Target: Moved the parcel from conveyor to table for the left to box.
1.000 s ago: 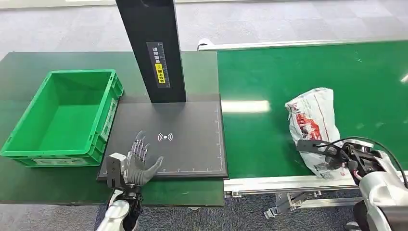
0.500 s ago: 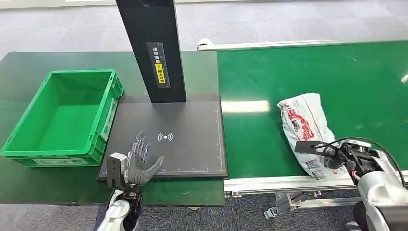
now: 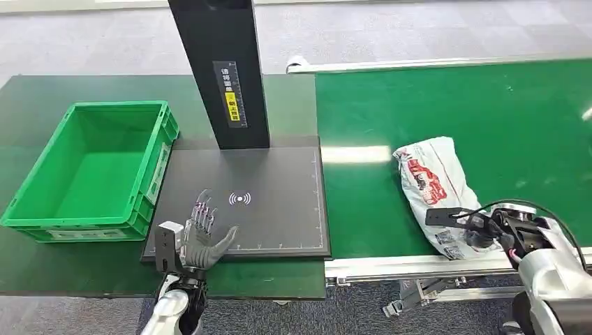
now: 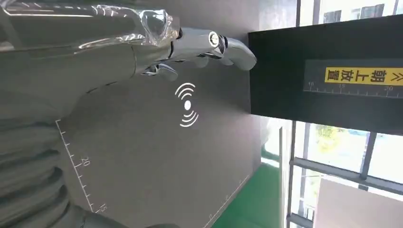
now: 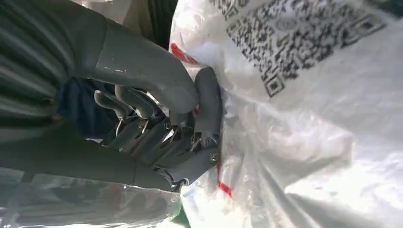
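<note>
Your right hand (image 3: 482, 229) has its fingers (image 5: 206, 107) closed on the near end of the white plastic parcel (image 3: 427, 185), bunching the film by its printed code label (the right wrist view shows thumb and fingers pinching a fold). The parcel lies on the green conveyor belt (image 3: 489, 112), slanting away from the hand toward the dark surface (image 3: 42, 91), with its near end close to the belt's silver front rail (image 3: 405, 266). Open green belt lies between the parcel's far end and the belt's left edge, where it meets the black scan mat (image 3: 272, 209).

Your left hand (image 3: 199, 234) hovers over the near left corner of the scan mat with fingers (image 4: 228, 47) spread and holding nothing, pointing toward the white signal symbol (image 3: 239, 199). Most of the mat beyond that hand is bare, out to the ruler marks along its right and front edges. The black post (image 3: 220, 70) stands at the mat's far edge, so room at the back stops there (its yellow label faces you).

The green crate (image 3: 143, 108) sits on the dark surface just left of the mat, its right wall touching or nearly touching the mat's left edge, nothing inside. A strip of dark surface runs in front of crate and mat to the near edge.
</note>
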